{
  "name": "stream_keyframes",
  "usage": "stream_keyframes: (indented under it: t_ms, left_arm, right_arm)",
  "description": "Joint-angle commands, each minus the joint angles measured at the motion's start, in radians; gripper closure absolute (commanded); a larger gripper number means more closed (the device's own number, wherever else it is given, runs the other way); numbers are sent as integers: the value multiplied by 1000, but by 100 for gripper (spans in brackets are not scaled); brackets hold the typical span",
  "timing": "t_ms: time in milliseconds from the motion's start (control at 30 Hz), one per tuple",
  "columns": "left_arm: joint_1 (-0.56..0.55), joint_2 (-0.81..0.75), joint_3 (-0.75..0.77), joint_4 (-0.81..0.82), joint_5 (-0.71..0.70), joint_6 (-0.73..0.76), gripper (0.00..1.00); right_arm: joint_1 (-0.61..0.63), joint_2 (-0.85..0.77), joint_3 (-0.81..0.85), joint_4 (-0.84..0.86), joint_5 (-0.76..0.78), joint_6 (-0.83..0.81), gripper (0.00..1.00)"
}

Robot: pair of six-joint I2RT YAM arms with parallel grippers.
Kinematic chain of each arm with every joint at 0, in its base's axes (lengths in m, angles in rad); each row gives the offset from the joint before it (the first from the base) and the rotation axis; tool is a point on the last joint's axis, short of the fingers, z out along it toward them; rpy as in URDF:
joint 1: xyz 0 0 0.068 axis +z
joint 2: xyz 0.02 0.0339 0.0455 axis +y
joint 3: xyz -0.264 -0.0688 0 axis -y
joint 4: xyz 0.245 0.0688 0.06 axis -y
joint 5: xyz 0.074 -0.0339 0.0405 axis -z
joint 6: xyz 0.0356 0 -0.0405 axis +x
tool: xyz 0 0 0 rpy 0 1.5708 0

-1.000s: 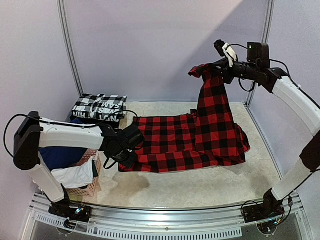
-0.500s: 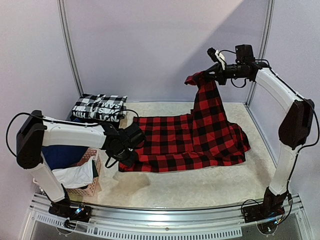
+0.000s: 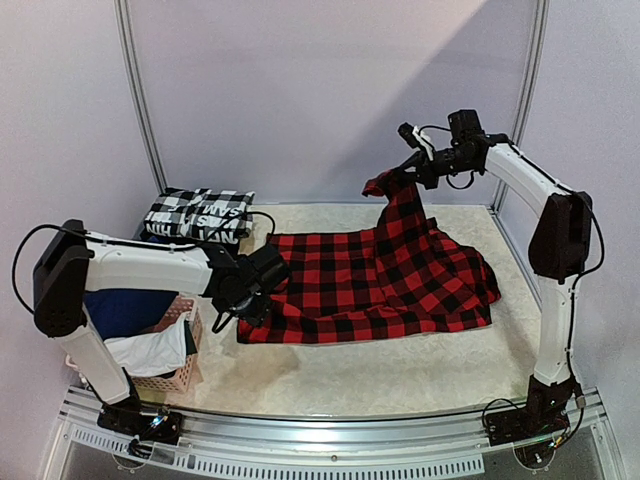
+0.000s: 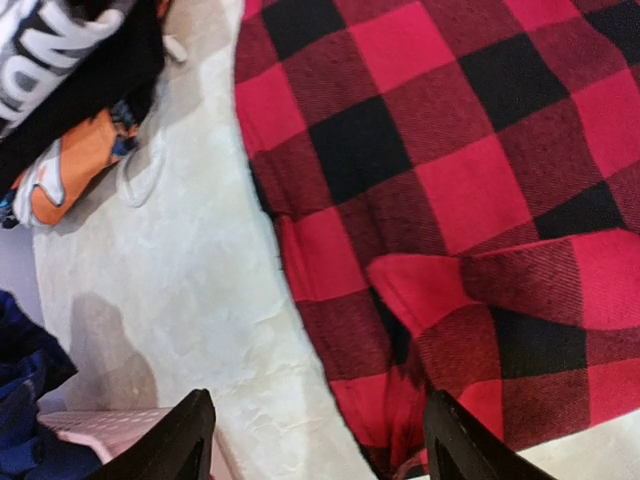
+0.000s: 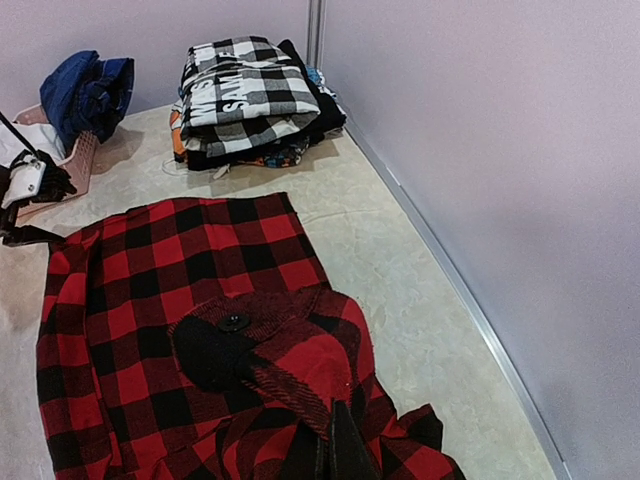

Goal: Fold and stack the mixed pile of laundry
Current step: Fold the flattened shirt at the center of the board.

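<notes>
Your left pincer is low at the near left corner of the red-and-black plaid shirt, and it is released. In the left wrist view its two fingers stand wide apart. The hem of the shirt and a bare strip of the counter are between them, and nothing is pinched.

To the left of this pincer, at the left edge of the counter, you see the pink lattice basket. A navy garment and a white garment lie in it. Behind the basket, in the far left corner, is a folded stack. On top of it is a black-and-white plaid garment with white letters, and darker and orange pieces are under it.

The shirt is spread mostly flat over the middle of the counter. Toward the right it rises from the counter in a steep fold, and its lower right part is bunched on the surface.

Your right pincer is clenched on the top of this fold, high over the far right part of the counter. In the right wrist view its dark fingertips are pressed together on the cloth, and a black button shows on the fabric nearby.
</notes>
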Motion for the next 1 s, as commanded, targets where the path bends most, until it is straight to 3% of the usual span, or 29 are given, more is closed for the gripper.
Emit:
stream_keyframes:
  t_ms: [0, 100, 267, 533, 967]
  left_arm:
    - [-25, -82, 25, -68, -92, -38, 28]
    - [-58, -136, 10, -59, -45, -40, 35]
    - [-72, -203, -63, 95, 142, 9, 44]
    - [-78, -248, -148, 202, 229, -14, 47]
    - [-84, -416, -322, 370, 311, -39, 46]
  right_arm:
    - [-4, 9, 10, 48, 44, 51, 100]
    - [-4, -25, -36, 127, 95, 156, 100]
    - [-4, -138, -170, 270, 192, 349, 100]
    - [46, -309, -502, 511, 343, 704, 100]
    - [397, -443, -746, 555, 713, 817, 100]
